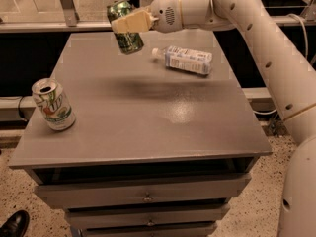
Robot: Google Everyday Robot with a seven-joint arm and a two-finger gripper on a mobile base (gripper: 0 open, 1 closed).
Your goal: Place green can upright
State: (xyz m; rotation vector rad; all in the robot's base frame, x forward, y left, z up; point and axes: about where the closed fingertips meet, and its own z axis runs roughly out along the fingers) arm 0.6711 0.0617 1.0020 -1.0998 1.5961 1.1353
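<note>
Gripper (124,23): hung over the far left part of the table (148,132), closed on the green can (131,41), with pale fingers (132,21) clamped across the can's upper half.

Green can: held in the air, clear of the tabletop. Sat tilted in the grip, silver top end up and leaning to the far left, bottom end lower and to the right. Threw a blurred dark shadow (143,87) on the grey surface below it, on the side nearer the camera.

Arm (256,38): white, reached in from the right edge, bent across the far side of the table to the wrist to the right of the can.

Clear plastic bottle (185,59): lay on its side on the far right part of the tabletop, cap end pointing left, just beside the held can but apart from it.

White can (53,105): stood at the left edge of the table, leaning slightly, open top up, well apart from the gripper.

Drawers (143,189): stacked under the tabletop, closed.

Dark shoe (15,223): showed on the speckled floor at the lower left corner.
</note>
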